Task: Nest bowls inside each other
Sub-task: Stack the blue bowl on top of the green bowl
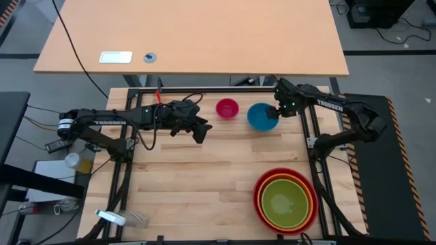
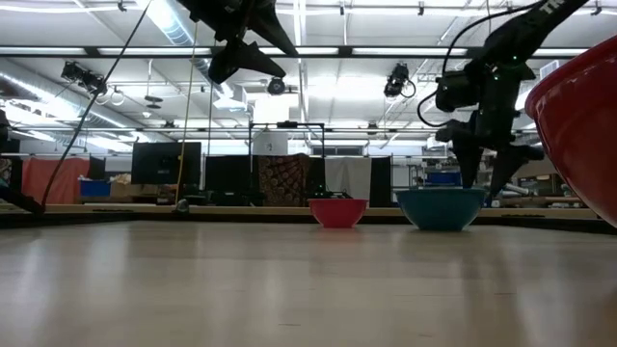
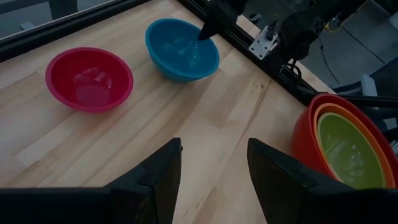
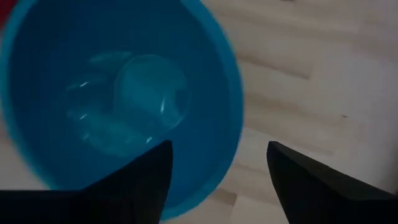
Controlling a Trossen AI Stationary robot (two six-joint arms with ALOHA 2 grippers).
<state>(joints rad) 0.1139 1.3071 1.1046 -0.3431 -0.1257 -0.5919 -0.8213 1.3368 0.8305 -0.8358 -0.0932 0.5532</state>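
The blue bowl (image 1: 259, 117) stands upright on its base near the table's far edge, with the smaller pink bowl (image 1: 227, 107) just to its left. My right gripper (image 1: 278, 116) points down, open, over the blue bowl's right rim (image 4: 230, 124). One finger is over the inside and one is outside, and no touch shows. My left gripper (image 1: 201, 134) hovers open and empty, high to the left of the pink bowl (image 3: 90, 78). At the near right the yellow-green bowl (image 1: 286, 203) sits inside the orange one, and both sit inside the red bowl (image 1: 257, 197).
Black frame rails run along the table's far edge (image 1: 204, 90) and right side (image 1: 315, 146). A bottle-like thing (image 1: 119, 218) lies at the near left corner. Bare wood (image 1: 197, 177) stretches between the two small bowls and the stack.
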